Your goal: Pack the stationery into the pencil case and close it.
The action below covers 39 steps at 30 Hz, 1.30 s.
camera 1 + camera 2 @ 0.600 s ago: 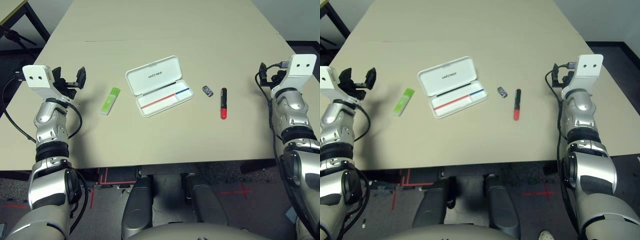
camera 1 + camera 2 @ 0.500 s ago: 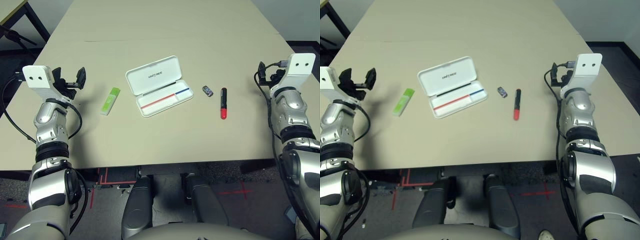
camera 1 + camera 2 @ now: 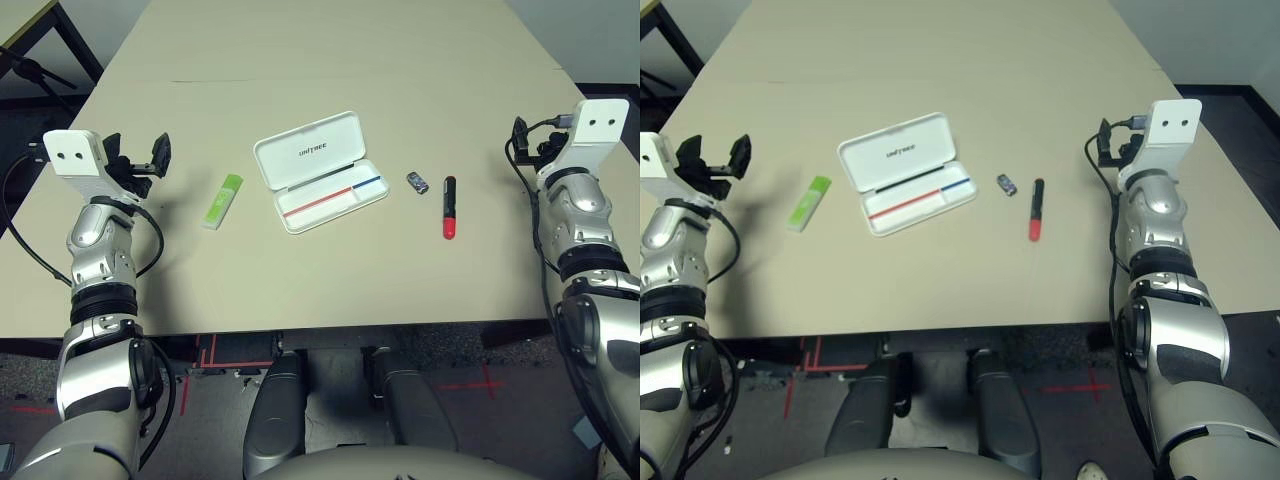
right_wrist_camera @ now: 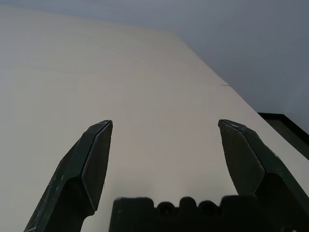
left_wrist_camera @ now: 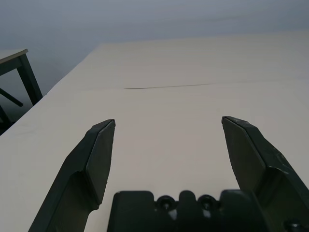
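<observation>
Reaching the right pincer, spread wide and empty, inward to the black marker lying to its left and nearer the robot calls for turning its fingers across the barrel, then lowering gently before squeezing, clear of the small patterned block just beyond.

A pale beige table spans most of the frame, a thin dark line running across its upper part. At the upper left stands another table with a dark leg. Red tape marks the dark floor at the lower right. A grey wall fills the upper right corner.
</observation>
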Motion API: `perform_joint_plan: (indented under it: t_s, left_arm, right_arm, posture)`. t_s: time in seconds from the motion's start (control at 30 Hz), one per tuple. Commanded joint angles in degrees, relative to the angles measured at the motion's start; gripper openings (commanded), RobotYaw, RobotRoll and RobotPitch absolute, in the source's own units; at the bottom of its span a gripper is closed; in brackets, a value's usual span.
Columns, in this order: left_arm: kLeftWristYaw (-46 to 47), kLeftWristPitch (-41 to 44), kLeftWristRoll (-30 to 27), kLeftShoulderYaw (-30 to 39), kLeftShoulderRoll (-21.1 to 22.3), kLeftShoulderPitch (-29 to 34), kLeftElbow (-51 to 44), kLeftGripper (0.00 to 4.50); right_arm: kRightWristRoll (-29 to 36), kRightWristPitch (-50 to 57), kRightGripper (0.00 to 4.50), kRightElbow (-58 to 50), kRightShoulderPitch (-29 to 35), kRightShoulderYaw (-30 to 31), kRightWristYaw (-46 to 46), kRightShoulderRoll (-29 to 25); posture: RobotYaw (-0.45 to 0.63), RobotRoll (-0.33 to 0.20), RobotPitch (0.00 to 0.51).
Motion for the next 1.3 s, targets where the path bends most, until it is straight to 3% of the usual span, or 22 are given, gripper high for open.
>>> perform_joint_plan:
  t_s: [0.03,0.3,0.7,0.9,1.13,1.3]
  left_arm:
    - [0.22,-0.78,-0.56,0.7,0.22,1.16,0.9,4.45]
    - [-0.3,-0.69,-0.27,-0.3,-1.03,0.7,0.93,4.45]
    - [-2.48,-0.98,0.44,-1.49,-0.48,-1.42,3.59,4.45]
    - [-5.7,0.01,0.41,-3.12,-0.45,-0.21,1.23,4.45]
    - [-19.63,11.68,-5.27,-10.33,-0.69,9.49,-22.75,4.45]
    - [-23.1,20.56,-8.34,-13.81,0.87,14.6,-37.97,4.45]
  right_arm:
    - [0.41,0.17,4.5,-0.02,-0.26,0.03,1.63,0.12]
    - [1.04,4.84,4.5,-3.16,-0.19,1.33,11.47,-1.98]
    - [2.28,25.34,4.5,-24.53,6.55,12.3,47.9,-12.09]
    - [2.69,32.21,4.5,-32.41,9.29,15.76,56.98,-15.56]
    - [1.72,33.92,4.5,-33.26,8.9,17.15,58.75,-15.99]
    - [1.23,33.97,4.5,-32.66,8.44,18.35,59.52,-15.92]
  posture:
    - [0.04,0.0,0.186]
    - [0.01,0.0,0.19]
    - [-0.02,0.0,0.191]
    - [-0.01,0.0,0.183]
    - [0.02,0.0,0.178]
    - [0.03,0.0,0.175]
